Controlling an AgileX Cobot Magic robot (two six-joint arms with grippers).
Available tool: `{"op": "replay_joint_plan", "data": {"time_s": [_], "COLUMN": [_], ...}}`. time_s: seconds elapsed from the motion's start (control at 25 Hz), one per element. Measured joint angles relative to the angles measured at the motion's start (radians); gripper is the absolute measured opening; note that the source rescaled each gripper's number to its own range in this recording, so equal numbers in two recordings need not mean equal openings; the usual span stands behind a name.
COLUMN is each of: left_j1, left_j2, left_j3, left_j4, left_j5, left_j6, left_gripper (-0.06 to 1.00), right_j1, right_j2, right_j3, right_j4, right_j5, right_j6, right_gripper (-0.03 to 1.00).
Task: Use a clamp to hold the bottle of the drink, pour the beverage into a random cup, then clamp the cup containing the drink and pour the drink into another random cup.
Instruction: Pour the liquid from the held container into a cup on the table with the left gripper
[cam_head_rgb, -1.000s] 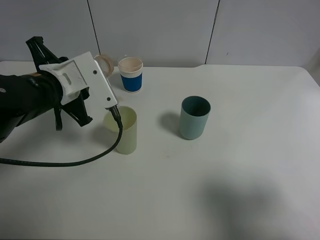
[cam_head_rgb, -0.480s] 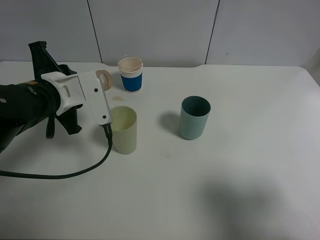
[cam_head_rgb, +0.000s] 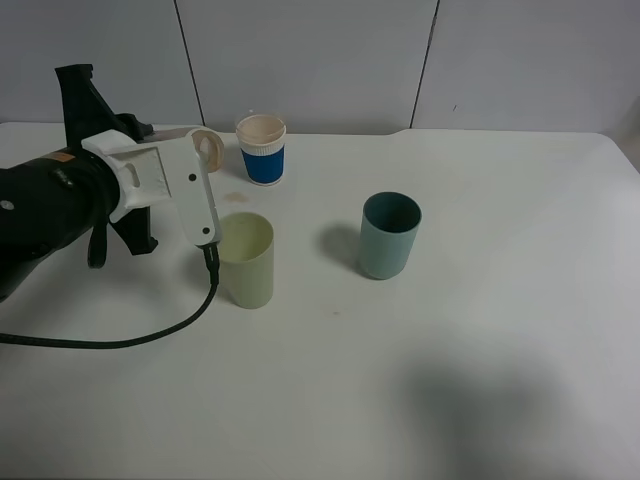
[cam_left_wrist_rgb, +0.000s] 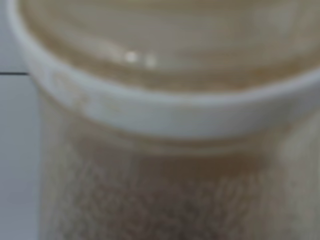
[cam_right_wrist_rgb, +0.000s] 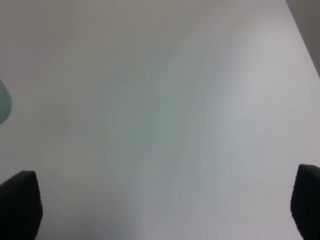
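Left hand (cam_head_rgb: 172, 133), seemingly clamped tight, holds bottle (cam_left_wrist_rgb: 160, 115).

High cam is looking down over the whole bench (cam_head_rgb: 500, 350), facing the back wall (cam_head_rgb: 300, 60). Left wrist cam is sitting jammed against the bottle (cam_left_wrist_rgb: 165, 110), all blur. Right wrist cam is staring down between the right fingers (cam_right_wrist_rgb: 20, 205) at bench, sharing a teal tumbler (cam_right_wrist_rgb: 3, 102) sliver with the high cam.

Blurred, close: apparently the bottle (cam_left_wrist_rgb: 165, 150), pale-rimmed.
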Motion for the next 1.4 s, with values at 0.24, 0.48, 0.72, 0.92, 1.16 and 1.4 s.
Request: {"op": "replay_joint_plan", "data": {"time_s": [0.24,0.48,0.72,0.92,1.16,1.4], "left_j1": [0.000,0.000,0.000,0.000,0.000,0.000], "left_j2": [0.000,0.008,0.038,0.111,0.137,0.138], "left_j3": [0.000,0.035,0.035,0.037,0.037,0.037], "left_j4": [0.038,0.095,0.134,0.164,0.200,0.211], "left_j5": [0.000,-0.025,-0.032,-0.052,-0.061,-0.078], "left_j6": [0.013,0.017,0.017,0.018,0.019,0.019], "left_gripper": [0.01,0.01,0.01,0.01,0.01,0.01], "right_j1": [0.000,0.000,0.000,0.000,0.000,0.000], "right_j2": [0.000,0.000,0.000,0.000,0.000,0.000], "right_j3": [0.000,0.000,0.000,0.000,0.000,0.000], "right_j4": [0.000,0.000,0.000,0.000,0.000,0.000], "right_j5": [0.000,0.000,0.000,0.000,0.000,0.000], "right_j6": [0.000,0.000,0.000,0.000,0.000,0.000], "right_gripper": [1.00,1.00,1.00,1.00,1.00,1.00]}}
